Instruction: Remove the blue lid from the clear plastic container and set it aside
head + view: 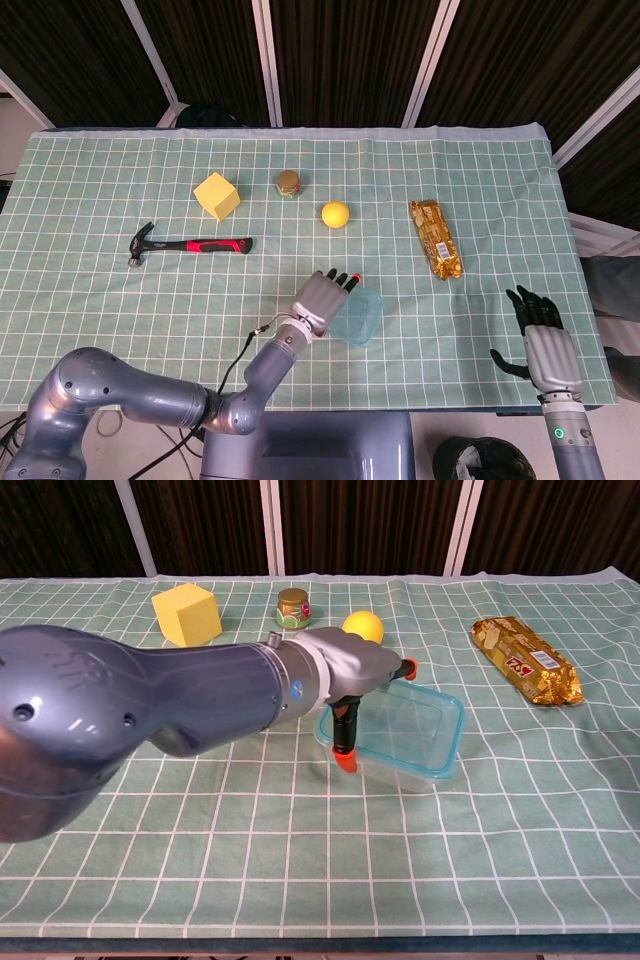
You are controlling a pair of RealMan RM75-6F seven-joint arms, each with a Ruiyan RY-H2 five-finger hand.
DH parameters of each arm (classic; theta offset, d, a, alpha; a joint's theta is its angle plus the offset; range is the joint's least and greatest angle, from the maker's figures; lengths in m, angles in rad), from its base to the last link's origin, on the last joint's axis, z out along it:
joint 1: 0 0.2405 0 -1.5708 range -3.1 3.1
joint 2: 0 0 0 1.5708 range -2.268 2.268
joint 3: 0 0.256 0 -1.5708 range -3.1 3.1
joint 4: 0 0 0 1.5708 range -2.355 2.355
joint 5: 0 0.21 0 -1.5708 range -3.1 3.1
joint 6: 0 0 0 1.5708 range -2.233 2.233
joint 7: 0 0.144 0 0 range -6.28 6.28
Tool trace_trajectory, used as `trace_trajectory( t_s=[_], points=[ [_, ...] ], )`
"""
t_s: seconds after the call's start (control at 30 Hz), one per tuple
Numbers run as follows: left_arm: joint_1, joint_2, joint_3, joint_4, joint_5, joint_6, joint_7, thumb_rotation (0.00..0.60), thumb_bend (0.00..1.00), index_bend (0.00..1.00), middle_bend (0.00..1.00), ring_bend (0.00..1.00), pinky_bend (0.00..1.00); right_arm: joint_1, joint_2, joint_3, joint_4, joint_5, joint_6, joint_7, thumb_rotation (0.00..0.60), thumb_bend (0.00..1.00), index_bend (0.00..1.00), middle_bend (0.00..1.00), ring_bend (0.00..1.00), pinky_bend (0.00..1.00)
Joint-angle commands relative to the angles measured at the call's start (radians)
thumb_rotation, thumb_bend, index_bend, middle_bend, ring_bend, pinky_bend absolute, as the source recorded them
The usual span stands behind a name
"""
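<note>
The clear plastic container (405, 742) is found at centre frame in the chest view, slightly right of middle, on the green checked tablecloth (300, 860). The blue lid (447, 732) is seen as a blue rim around the container's top; it appears to sit flat on the container, though whether it is unseated cannot be told. The left hand (345, 685) is placed over the container's left edge, with one orange-tipped finger (345, 760) reaching down beside the near left corner. Whether the lid is actually gripped cannot be told, since the arm hides the contact. In the head view the left hand (322, 298) lies against the container's left side. The right hand (540, 340) is held at the lower right of the head view, empty, fingers spread, well apart from the container.

The step in hand is judged to be the grasping of the container at its left side. The right hand would next be called for at the container's right side, then a lift of the lid clear and a set-down on bare cloth.
</note>
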Motion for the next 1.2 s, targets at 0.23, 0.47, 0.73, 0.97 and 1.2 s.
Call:
trace_trajectory(
  t_s=[0.23,0.47,0.73,0.97,1.2],
  points=[
    [0.062,0.105,0.083,-0.012,0.195,-0.141,-0.151,0.6,0.1,0.08,0.22,0.22,0.42,0.077,-0.099,0.023,-0.06,-0.011,-0.059,-0.093,0.6,0.34,0.0,0.0,0.0,0.0],
    [0.083,0.132,0.103,-0.011,0.273,-0.187,-0.237,0.6,0.1,0.1,0.23,0.22,0.42,0.155,-0.218,0.056,-0.089,0.012,-0.114,-0.207,0.6,0.34,0.0,0.0,0.0,0.0],
    [0.093,0.136,0.11,-0.006,0.286,-0.189,-0.29,0.6,0.1,0.1,0.23,0.22,0.42,0.213,-0.335,0.096,-0.102,0.082,-0.134,-0.296,0.6,0.34,0.0,0.0,0.0,0.0],
    [0.086,0.134,0.119,-0.011,0.266,-0.182,-0.293,0.6,0.1,0.1,0.23,0.22,0.42,0.248,-0.429,0.098,-0.104,0.113,-0.139,-0.353,0.6,0.34,0.0,0.0,0.0,0.0],
    [0.08,0.137,0.125,-0.018,0.247,-0.178,-0.3,0.6,0.1,0.1,0.23,0.22,0.42,0.256,-0.49,0.08,-0.089,0.152,-0.123,-0.406,0.6,0.34,0.0,0.0,0.0,0.0]
  ],
)
